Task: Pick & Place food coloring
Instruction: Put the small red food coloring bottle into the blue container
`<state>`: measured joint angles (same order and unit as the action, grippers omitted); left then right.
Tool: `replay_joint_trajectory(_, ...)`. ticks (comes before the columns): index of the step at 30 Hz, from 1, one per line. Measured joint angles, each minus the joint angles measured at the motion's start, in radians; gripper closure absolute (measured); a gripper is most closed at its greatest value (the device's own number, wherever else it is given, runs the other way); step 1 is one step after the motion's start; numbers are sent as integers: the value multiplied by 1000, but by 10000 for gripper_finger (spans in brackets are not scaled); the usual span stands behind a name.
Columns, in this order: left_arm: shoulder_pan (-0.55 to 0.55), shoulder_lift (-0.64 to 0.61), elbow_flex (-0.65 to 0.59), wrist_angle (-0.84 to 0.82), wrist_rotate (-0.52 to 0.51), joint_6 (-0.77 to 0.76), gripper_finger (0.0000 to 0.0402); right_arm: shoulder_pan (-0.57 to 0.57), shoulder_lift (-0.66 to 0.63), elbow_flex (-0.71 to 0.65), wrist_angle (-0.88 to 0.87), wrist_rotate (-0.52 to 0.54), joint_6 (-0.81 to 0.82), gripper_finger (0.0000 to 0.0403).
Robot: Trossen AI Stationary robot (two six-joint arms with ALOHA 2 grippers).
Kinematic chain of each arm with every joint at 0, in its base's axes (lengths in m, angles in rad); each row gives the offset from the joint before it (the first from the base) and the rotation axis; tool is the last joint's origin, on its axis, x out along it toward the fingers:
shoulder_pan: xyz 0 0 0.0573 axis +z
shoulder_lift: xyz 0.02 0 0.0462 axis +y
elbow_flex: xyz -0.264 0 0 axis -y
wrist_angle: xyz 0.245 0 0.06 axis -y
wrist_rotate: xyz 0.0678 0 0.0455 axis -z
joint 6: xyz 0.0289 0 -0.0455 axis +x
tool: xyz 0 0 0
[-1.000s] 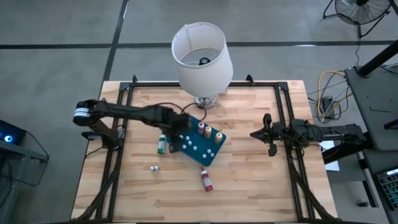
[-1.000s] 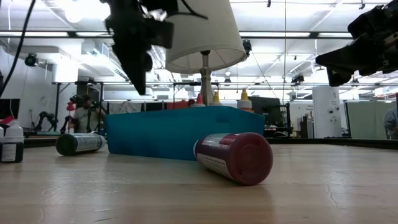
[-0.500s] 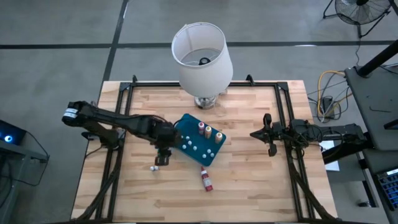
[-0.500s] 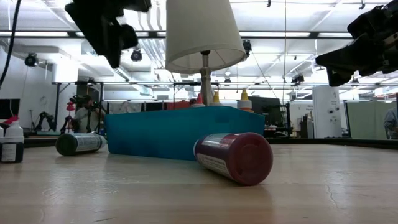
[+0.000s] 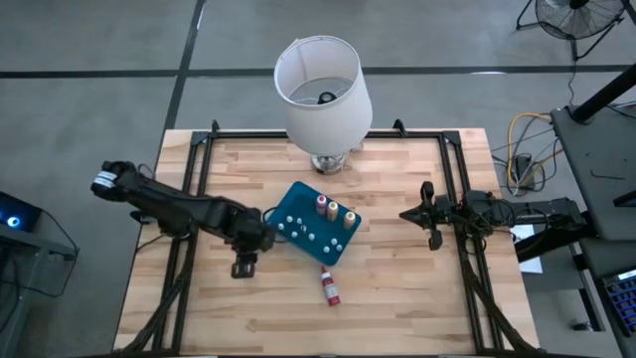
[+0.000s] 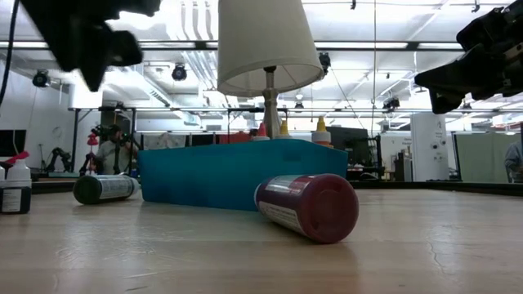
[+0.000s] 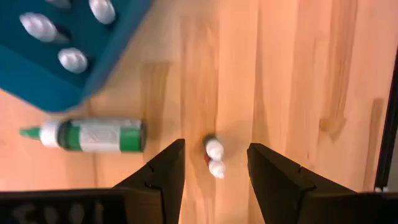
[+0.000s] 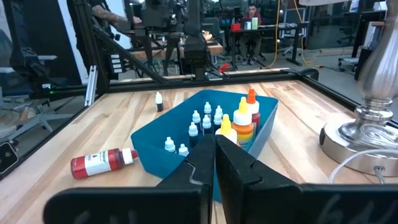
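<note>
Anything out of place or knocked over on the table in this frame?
Yes. A red bottle lies on its side on the bare wood beside the blue tray, and a green bottle lies flat off another side of it. Two tiny bottles stand loose on the wood, framed by the open left gripper.

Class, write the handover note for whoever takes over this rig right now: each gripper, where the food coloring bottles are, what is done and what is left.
Left gripper: open, above two small white-capped bottles that stand on the table; not gripped yet.
Right gripper: shut, empty, waiting at the table's right edge.
Done: the teal tray holds three tall bottles upright and several small capped ones.
Left: those two small bottles, the green bottle lying beside the tray, and the red bottle lying in front of it, probably all bound for the tray.
</note>
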<state>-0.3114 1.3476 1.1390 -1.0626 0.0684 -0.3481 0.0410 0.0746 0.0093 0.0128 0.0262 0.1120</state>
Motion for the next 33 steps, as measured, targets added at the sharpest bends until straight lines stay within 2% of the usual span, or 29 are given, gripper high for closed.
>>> replay_joint_trajectory(12, -51, -104, -207, 41, 5, -200, 257, 0, 0, 0, 0, 0, 0, 394)
replay_joint_trajectory(19, -82, -116, -318, 188, 100, -244, 257, 0, 0, 0, 0, 0, 0, 394)
replay_joint_trajectory(27, -119, -116, -353, 207, 120, -267, 257, 0, 0, 0, 0, 0, 0, 394)
replay_joint_trajectory(33, -127, -115, -379, 208, 72, -317, 257, 0, 0, 0, 0, 0, 0, 394)
